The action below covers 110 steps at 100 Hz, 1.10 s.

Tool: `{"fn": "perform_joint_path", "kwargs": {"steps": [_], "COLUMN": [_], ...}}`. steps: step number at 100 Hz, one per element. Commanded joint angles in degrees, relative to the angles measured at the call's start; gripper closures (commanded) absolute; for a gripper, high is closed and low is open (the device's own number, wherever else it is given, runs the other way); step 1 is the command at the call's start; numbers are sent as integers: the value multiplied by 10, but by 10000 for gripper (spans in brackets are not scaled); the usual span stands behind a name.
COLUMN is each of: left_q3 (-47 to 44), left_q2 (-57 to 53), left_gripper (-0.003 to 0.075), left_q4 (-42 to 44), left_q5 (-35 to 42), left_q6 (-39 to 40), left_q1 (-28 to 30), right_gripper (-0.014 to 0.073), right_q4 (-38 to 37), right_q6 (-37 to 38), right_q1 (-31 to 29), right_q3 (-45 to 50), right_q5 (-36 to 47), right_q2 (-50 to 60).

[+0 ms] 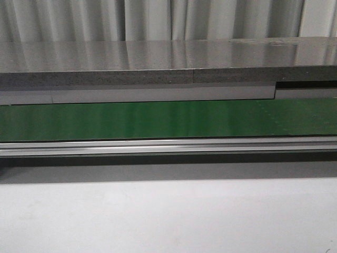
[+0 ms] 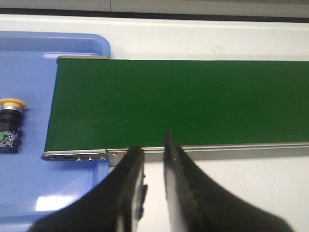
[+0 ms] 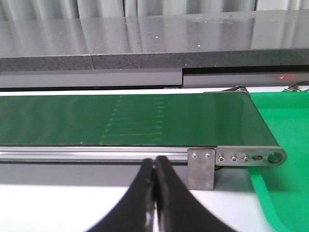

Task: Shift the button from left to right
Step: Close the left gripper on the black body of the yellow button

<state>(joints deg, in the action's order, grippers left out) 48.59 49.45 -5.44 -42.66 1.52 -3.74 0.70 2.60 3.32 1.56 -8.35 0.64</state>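
The button point(image 2: 9, 123), with a yellow-orange cap on a black body, lies on its side in a blue tray point(image 2: 29, 72) at the left end of the green belt point(image 2: 183, 101). My left gripper point(image 2: 153, 151) is open and empty, hovering by the belt's near rail, well to the side of the button. My right gripper point(image 3: 155, 164) is shut and empty, in front of the belt's near rail point(image 3: 96, 153) close to its right end. Neither gripper nor the button shows in the front view, only the belt point(image 1: 168, 120).
A green tray point(image 3: 285, 130) lies at the belt's right end. A metal bracket point(image 3: 201, 168) hangs from the rail beside my right gripper. A grey stone ledge point(image 1: 158, 63) runs behind the belt. A white tabletop point(image 1: 168, 216) lies in front of it.
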Motion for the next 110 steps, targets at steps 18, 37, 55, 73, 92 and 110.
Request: {"fn": "perform_joint_path", "kwargs": {"steps": [18,37,55,73,92,110], "left_q3": [21,21,30,67,117,166], "left_q2": [-2,-2,14,80,174,272], "left_gripper": [24,62,92,92,92,92], "left_q4": [-5,4,51,54,54,67], "left_q5": [33,32,39,31,31,31], "left_q6": [0,0,11,11,7,3], "left_q1": [-5,-5,11,76,150,198], "right_gripper": [660,660,660,660,660,660], "right_q4": [-3,-3,-3,-3,-3,-3], "right_q6": [-2,-2,-2,-2,-2,-2], "right_q1": [-3,-3,-3,-3,-3,-3], "right_q3": [-9,-9,-9,-9,-9,-9], "right_q5": [46,46,46,46,46,46], "right_q2": [11,11,11,11,11,11]}}
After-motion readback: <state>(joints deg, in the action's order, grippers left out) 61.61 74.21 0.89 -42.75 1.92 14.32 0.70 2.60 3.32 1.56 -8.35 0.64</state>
